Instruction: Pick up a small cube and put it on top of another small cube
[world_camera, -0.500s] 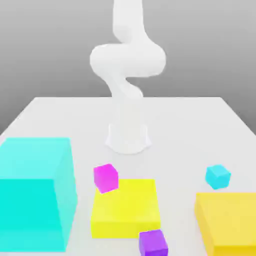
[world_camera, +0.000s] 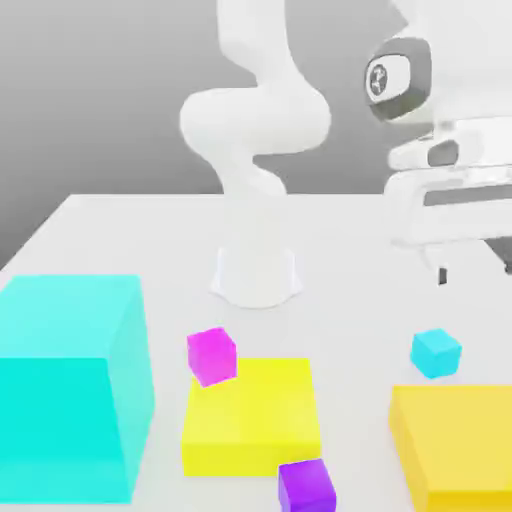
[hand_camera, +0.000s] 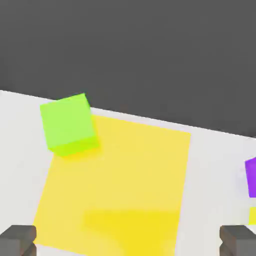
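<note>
The small cube (world_camera: 436, 353), tiny and cyan, rests on the white table (world_camera: 350, 230) toward the exterior view's right. My gripper (world_camera: 472, 268) hangs well above it and slightly to the right, apart from it. In the hand view the gripper (hand_camera: 128, 242) stands open, its two dark fingertips (hand_camera: 17, 240) far apart with nothing between them. Below the hand lies a flat yellow block (hand_camera: 115, 175) with a green cube (hand_camera: 68, 124) at its corner.
A huge cyan block (world_camera: 70, 385) fills the exterior view's left. A small magenta cube (world_camera: 212, 356) sits by a flat yellow block (world_camera: 250, 415), with a purple cube (world_camera: 306, 486) in front of it. Another yellow block (world_camera: 455, 445) lies at the right front. The arm's base (world_camera: 257, 275) stands mid-table.
The hand has swung into the exterior view at the upper right, above the small cyan cube. None of the blocks or cubes has moved.
</note>
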